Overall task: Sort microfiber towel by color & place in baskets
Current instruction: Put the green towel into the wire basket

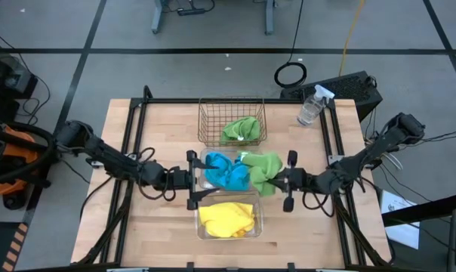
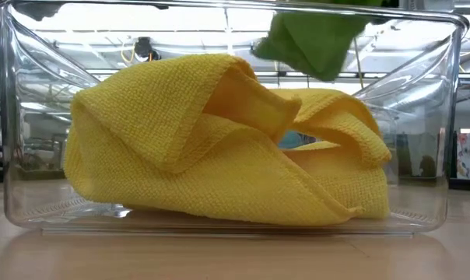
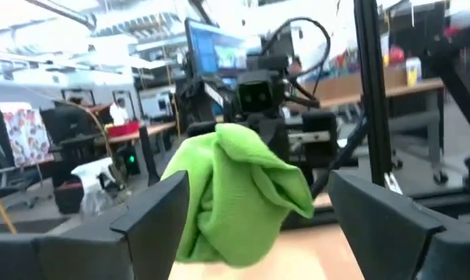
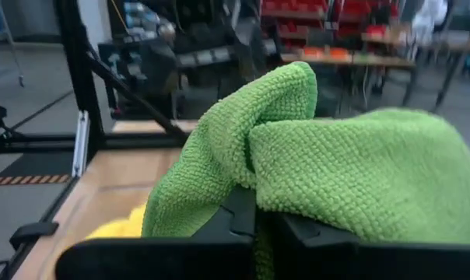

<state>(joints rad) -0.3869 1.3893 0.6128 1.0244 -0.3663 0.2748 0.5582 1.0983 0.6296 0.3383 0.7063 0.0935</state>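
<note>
Right gripper (image 1: 275, 180) clamping green towel (image 1: 263, 171), no legible labels

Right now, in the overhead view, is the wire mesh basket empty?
No: the wire mesh basket already holds a green towel in its right half.
</note>
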